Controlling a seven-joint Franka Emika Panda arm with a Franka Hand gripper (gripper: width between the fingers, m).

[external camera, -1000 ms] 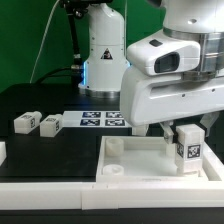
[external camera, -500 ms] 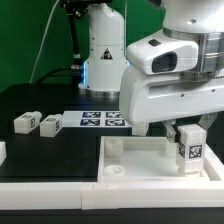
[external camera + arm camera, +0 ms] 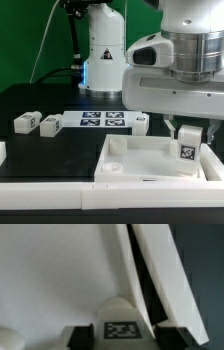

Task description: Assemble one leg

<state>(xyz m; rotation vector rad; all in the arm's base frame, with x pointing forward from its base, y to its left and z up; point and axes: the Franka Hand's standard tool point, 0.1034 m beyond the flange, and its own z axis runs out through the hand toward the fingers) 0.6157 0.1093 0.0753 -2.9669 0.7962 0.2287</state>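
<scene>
My gripper (image 3: 187, 140) is shut on a leg (image 3: 187, 148), a small white block with a black-and-white tag, and holds it upright over the right part of the large white square panel (image 3: 140, 160). In the wrist view the leg (image 3: 120, 321) sits between my two dark fingertips (image 3: 77, 335), above the panel's flat white face (image 3: 60, 274) near its raised edge (image 3: 155, 274). Two more legs (image 3: 24, 123) (image 3: 48, 125) lie on the black table at the exterior view's left. Another leg (image 3: 141, 122) lies behind the panel.
The marker board (image 3: 102, 120) lies flat on the table behind the panel. My own arm's base (image 3: 100, 50) stands at the back. A white rim (image 3: 50, 188) runs along the front of the table.
The arm has moved a little toward the exterior view's right with the leg still held; the leg has shifted slightly along the panel's right side.
</scene>
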